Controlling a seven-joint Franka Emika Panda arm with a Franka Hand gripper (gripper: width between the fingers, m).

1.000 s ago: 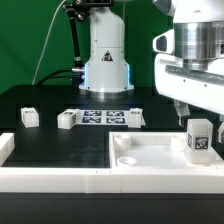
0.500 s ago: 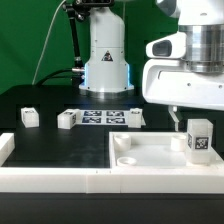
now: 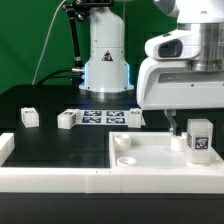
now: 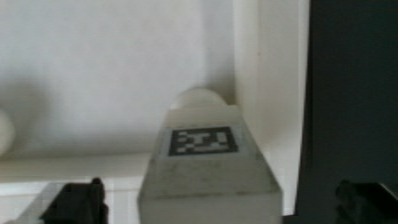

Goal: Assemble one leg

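One leg point(image 3: 199, 140) stands upright on the right part of the large flat white square piece point(image 3: 150, 152), with its black-and-white tag facing the front. My gripper point(image 3: 190, 122) hangs right over this leg, and one dark finger point(image 3: 171, 124) shows just beside it on the exterior view's left. In the wrist view the same leg point(image 4: 205, 150) stands between my two fingertips point(image 4: 75, 205), with a gap on each side. The gripper point(image 4: 217, 205) is open and holds nothing. Three more legs point(image 3: 29, 117) point(image 3: 67, 120) point(image 3: 135, 118) lie on the black table.
The marker board point(image 3: 100, 117) lies at the back middle of the table, in front of the robot base point(image 3: 106, 60). A white raised border point(image 3: 55, 180) runs along the front and turns up at the exterior view's left edge.
The gripper has turned in place and still sits over the upright leg. The leg and the other parts have not moved.
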